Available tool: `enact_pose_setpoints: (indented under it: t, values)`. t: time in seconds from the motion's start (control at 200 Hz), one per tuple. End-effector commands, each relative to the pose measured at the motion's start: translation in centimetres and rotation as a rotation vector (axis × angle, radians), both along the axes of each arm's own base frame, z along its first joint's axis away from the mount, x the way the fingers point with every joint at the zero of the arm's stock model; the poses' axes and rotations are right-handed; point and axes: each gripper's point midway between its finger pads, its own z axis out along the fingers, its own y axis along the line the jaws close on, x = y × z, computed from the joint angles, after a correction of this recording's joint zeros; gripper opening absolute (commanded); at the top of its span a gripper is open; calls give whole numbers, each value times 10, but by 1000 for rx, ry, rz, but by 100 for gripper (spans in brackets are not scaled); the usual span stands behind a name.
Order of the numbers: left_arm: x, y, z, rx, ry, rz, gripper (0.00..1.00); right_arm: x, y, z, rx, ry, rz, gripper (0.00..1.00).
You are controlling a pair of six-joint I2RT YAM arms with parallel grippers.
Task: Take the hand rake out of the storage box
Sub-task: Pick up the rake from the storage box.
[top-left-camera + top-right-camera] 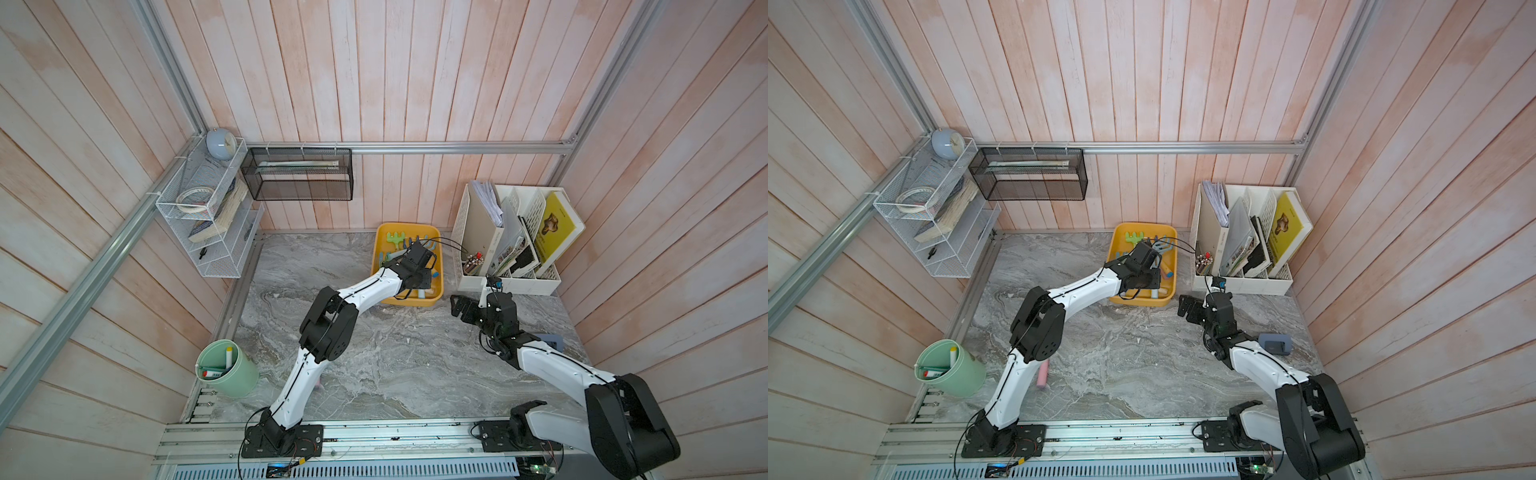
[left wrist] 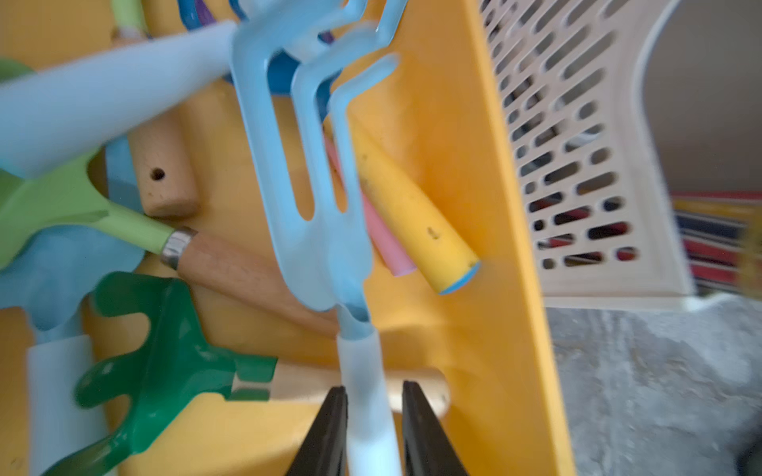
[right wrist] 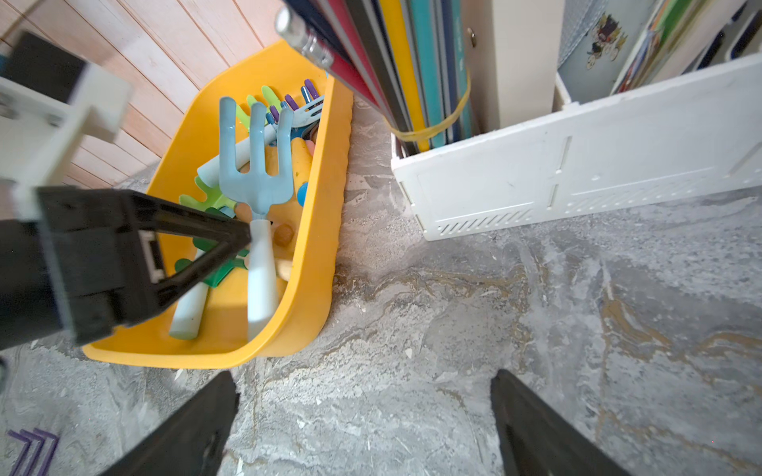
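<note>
Beside storage box (image 2: 507, 247) rim — hand rake (image 2: 321, 247) not gripped.

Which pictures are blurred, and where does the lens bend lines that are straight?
Left wrist view: motion blur smears the tines of the light blue hand rake and the white file organizer. Right wrist view: the marble tabletop is sharp, while the left end effector, near the lens, is soft. Both top views: sharp and evenly lit, yet the wall planks fan outward from wide-angle distortion.
</note>
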Motion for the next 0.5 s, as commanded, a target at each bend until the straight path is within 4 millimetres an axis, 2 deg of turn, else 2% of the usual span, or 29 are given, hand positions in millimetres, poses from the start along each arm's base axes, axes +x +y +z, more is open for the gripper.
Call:
enact_pose_setpoints:
  t: [0.0, 0.18, 0.21, 0.27, 0.42, 0.495]
  values:
    - [2, 2, 58, -109, -115, -48, 23, -1, 2, -1, 24, 1, 6, 98]
    - [-8, 38, 68, -177, -127, -15, 20, -3, 2, 1, 36, -8, 11, 98]
    - [-9, 43, 68, -169, -125, -2, 26, -4, 3, 1, 37, -6, 14, 98]
    - [-8, 51, 62, -136, -104, 22, 44, -3, 4, 1, 41, -7, 18, 98]
    - [-3, 43, 44, -106, -59, 50, 49, -3, 5, 1, 43, -5, 22, 98]
    - [2, 41, 27, -62, -22, 81, 57, -3, 4, 0, 40, -3, 21, 98]
